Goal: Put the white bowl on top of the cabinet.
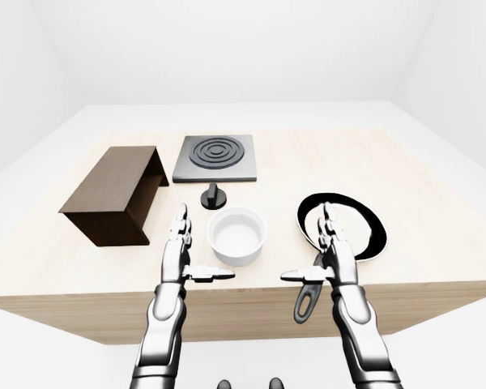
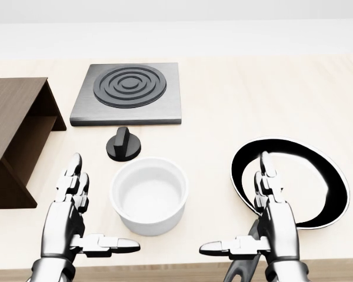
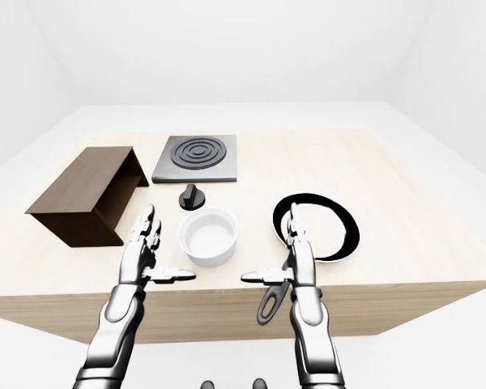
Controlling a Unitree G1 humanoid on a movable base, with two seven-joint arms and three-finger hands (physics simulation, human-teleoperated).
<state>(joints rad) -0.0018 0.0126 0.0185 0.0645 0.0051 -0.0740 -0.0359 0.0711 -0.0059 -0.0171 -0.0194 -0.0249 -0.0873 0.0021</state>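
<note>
The white bowl [image 2: 149, 194] is seen upright on the pale wooden tabletop [image 2: 270, 100], near the lower middle of the head view, between the two hands and touched by neither. The left hand [image 2: 70, 214] is held open to the left of the bowl, fingers stretched upward and thumb pointed toward it. The right hand [image 2: 272, 217] is held open in the same way to the right, and part of the black pan [image 2: 309, 176] is covered by it in the head view. The pan's handle [image 1: 304, 301] is cut off at the bottom of the head view and is shown whole only in the eye views, jutting past the tabletop's near edge.

The dark brown cabinet [image 1: 113, 192] is placed at the left, well apart from the bowl; its left part is cropped out of the head view, and its open side is faced toward the bowl. A grey burner plate [image 2: 128, 92] is set above the bowl, with a small black knob [image 2: 123, 143] between them. The cabinet's inside is shadowed but can partly be made out.
</note>
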